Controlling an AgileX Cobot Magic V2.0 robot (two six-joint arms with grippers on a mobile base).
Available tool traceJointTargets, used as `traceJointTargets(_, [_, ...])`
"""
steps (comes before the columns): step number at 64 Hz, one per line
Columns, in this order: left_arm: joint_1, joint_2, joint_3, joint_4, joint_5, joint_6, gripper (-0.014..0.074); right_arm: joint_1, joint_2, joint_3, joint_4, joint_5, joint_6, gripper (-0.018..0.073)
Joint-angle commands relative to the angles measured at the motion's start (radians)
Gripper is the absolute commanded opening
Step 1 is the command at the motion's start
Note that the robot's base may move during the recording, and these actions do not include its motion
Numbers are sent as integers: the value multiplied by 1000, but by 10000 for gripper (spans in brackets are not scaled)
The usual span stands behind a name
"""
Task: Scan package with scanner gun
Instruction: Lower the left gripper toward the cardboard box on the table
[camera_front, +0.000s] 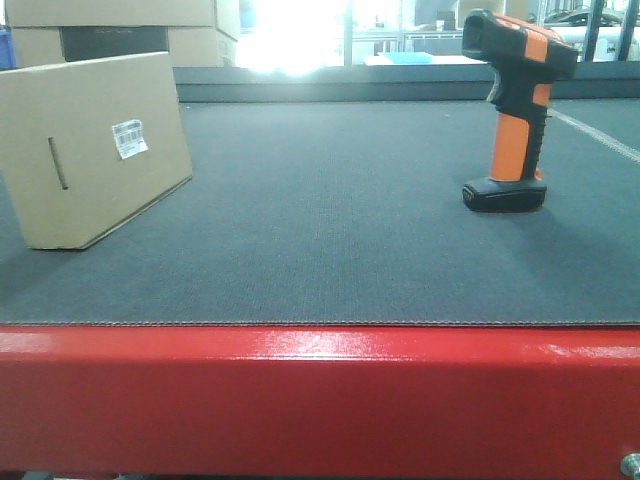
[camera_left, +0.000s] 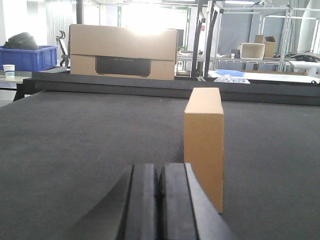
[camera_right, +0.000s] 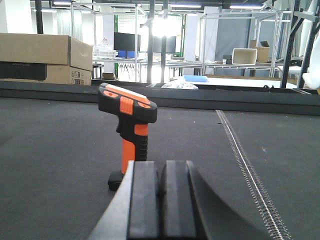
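Note:
A cardboard package (camera_front: 90, 145) stands on edge at the left of the dark belt, with a white barcode label (camera_front: 129, 138) on its side. In the left wrist view the package (camera_left: 203, 140) shows end-on just ahead and a little right of my left gripper (camera_left: 159, 172), which is shut and empty. An orange and black scanner gun (camera_front: 512, 100) stands upright on its base at the right. In the right wrist view the scanner gun (camera_right: 128, 127) stands just ahead and left of my right gripper (camera_right: 160, 167), which is shut and empty. Neither gripper shows in the front view.
A red frame rail (camera_front: 320, 395) runs along the near edge of the belt. Large cardboard boxes (camera_left: 123, 51) stand behind the belt's far edge. A seam (camera_right: 245, 165) runs along the belt at the right. A blue bin (camera_left: 30, 56) sits far left.

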Motion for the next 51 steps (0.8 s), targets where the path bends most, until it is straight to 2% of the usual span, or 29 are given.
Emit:
traceJointTargets(1, [-3,-4,-3,1,-14,-1,-111,-7,-3,0,0,-21,0,-162])
traceJointTargets(51, [-3,-4,-3,1,-14,-1,-111,-7,-3,0,0,-21,0,-162])
